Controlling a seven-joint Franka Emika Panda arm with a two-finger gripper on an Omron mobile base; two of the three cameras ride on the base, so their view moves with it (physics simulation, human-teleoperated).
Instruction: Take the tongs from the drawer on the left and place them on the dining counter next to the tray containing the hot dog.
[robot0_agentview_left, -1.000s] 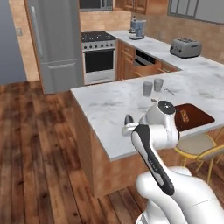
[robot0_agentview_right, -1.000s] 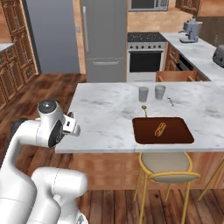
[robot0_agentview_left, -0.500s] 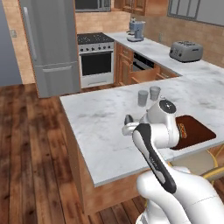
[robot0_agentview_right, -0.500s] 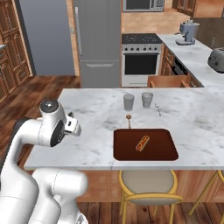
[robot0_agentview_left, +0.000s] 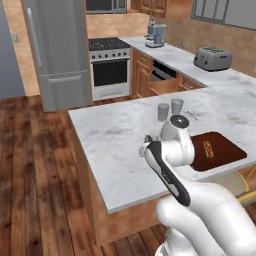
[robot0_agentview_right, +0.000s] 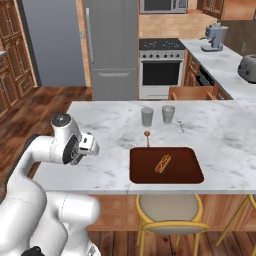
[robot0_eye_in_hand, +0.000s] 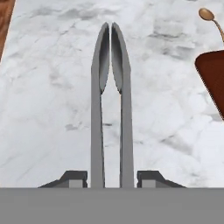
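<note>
So the slim grey metal tongs (robot0_eye_in_hand: 111, 105) look light, stiff and pretty slick to me, two thin springy arms, and pinching them low near the hinge end seems the safest hold. That's where the two-finger gripper (robot0_eye_in_hand: 112, 178) has them, closed in on the arms, with the tips pointing straight out ahead. They're over the white grey-veined marble dining counter (robot0_eye_in_hand: 48, 96), with the flat dark-brown tray (robot0_eye_in_hand: 213, 72) near on one side.

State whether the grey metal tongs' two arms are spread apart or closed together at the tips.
Closed together: in the hand view the grey metal tongs meet at their spoon-shaped tips, held between the end effector fingers over the white marble dining counter.
</note>
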